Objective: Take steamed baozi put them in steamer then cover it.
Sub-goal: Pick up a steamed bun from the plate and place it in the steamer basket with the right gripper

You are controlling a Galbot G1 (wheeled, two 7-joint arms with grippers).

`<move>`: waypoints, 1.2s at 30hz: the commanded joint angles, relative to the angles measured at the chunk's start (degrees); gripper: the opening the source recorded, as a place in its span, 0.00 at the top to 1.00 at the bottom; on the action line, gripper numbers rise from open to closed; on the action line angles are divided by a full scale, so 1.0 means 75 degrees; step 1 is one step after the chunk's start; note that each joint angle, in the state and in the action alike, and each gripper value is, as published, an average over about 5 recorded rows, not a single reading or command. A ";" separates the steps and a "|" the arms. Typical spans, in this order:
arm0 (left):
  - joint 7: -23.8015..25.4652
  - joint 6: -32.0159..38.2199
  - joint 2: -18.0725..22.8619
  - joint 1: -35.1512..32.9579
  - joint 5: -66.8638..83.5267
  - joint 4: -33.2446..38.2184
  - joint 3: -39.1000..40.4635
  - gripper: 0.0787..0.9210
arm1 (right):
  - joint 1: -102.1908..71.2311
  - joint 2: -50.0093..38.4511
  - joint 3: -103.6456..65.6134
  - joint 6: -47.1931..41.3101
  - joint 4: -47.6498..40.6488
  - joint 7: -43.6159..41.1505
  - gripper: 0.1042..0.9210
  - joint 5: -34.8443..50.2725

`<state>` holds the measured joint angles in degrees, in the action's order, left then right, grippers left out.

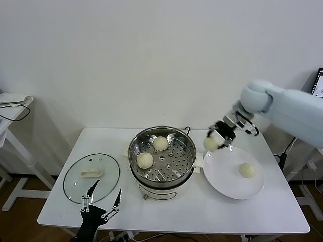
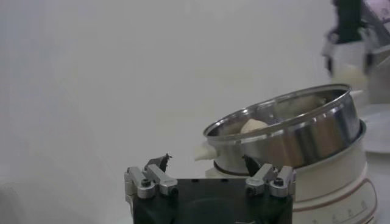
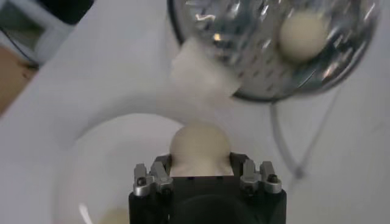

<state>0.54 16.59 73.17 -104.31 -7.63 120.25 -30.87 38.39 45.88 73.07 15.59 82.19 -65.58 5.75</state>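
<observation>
Fingers of right gripper point(image 1: 214, 141) pinch 1 baozi point(image 1: 211, 143), raised above plate point(image 1: 222, 176) rim beside steamer point(image 1: 186, 171). 2 baozi on steamer tray, 1 on plate. Left gripper point(image 1: 103, 202) spread wide at table point(image 1: 176, 214) front edge, by cover point(image 1: 91, 177). No legible writing.

Bright, even light; glare on the steamer point(image 1: 161, 154), wrist views blurred.

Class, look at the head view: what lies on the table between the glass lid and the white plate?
The steamer stands between the cover and the white plate, with two steamed baozi on its perforated tray; the head view shows this.
</observation>
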 commanded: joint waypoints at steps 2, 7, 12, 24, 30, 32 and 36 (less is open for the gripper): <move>0.0001 0.0018 -0.0019 -0.0008 -0.0011 0.0008 0.0017 0.12 | 0.0839 0.1403 0.0178 0.2048 0.0756 0.0380 0.33 -0.0957; -0.0001 0.0028 -0.0028 -0.0010 -0.0006 0.0014 -0.0007 0.12 | 0.0360 0.1694 0.0246 0.2466 0.0973 0.0624 0.33 -0.1532; -0.0001 0.0029 -0.0026 0.0014 0.0002 0.0004 -0.0002 0.12 | 0.0015 0.1868 0.0419 0.2689 0.1195 0.0774 0.33 -0.1892; -0.0005 0.0026 -0.0010 0.0102 0.0022 -0.0041 0.0076 0.12 | -0.0624 0.2249 0.0539 0.2994 0.0773 0.0886 0.33 -0.2618; -0.0007 0.0047 -0.0021 0.0112 0.0047 -0.0064 0.0030 0.12 | -0.0841 0.2499 0.0482 0.3132 0.0560 0.0892 0.32 -0.2761; -0.0008 0.0053 -0.0021 0.0118 0.0051 -0.0076 0.0026 0.12 | -0.0859 0.2562 0.0490 0.3193 0.0527 0.0884 0.32 -0.2766; -0.0009 0.0061 -0.0018 0.0124 0.0055 -0.0087 0.0021 0.12 | -0.0873 0.2634 0.0528 0.3273 0.0486 0.0867 0.31 -0.2759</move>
<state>0.48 16.98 73.04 -103.40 -7.26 119.67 -30.66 33.21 63.89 76.79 38.56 86.69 -59.35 -13.25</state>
